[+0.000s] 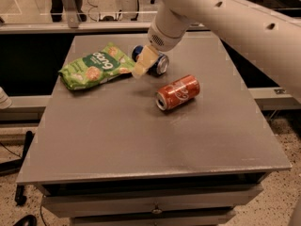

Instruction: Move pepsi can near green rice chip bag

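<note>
Table first: grey flat top, fills most of the view, w/ a drawer front under its near edge. My arm next: white & thick, coming in from the upper right corner & slanting down toward the far-middle of the table.

Green rice chip bag lies flat on the far-left part of the table. It's light green & crinkly, dark label w/ white lettering & round chips pictured. Its long side runs slightly up toward the right of the view.

Orange-red can lies on its side approx mid-table, a bit right of centre, silver end facing near-left. It's well apart from the bag, & near but not touching the other can.

Pepsi can: blue, on its side on the table, just beside the bag's right end, farther back than the orange-red can. Its silver end shows at the right, & a bit of blue peeks out on the other side of my hand. Whether it touches the bag I can't tell, since my hand covers that spot.

My hand, cream-coloured at the tip, sits at the arm's end right in front of the pepsi can, overlapping the can's left half & the bag's right corner. Can't tell if the hand is apart, together or clamped on the can; the angle hides that.
</note>
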`<state>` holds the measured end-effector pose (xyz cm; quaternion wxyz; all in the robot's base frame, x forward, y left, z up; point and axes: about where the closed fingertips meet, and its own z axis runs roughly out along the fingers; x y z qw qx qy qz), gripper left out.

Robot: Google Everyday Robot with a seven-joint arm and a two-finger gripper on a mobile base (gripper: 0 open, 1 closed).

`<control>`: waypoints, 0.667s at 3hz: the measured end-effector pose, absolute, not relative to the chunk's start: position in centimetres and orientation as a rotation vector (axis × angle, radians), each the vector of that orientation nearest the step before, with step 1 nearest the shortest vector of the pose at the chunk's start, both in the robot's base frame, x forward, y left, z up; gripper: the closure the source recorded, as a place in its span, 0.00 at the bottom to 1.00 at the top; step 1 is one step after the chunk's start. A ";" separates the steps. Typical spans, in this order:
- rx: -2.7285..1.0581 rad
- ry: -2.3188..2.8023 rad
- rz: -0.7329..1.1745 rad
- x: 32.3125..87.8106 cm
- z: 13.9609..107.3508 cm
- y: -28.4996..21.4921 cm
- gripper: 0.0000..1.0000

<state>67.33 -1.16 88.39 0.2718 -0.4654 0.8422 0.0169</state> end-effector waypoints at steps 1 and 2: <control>-1.149 2.218 0.181 66.6 89.4 -3.9 0.00; -1.153 2.217 0.179 66.6 89.4 -3.7 0.00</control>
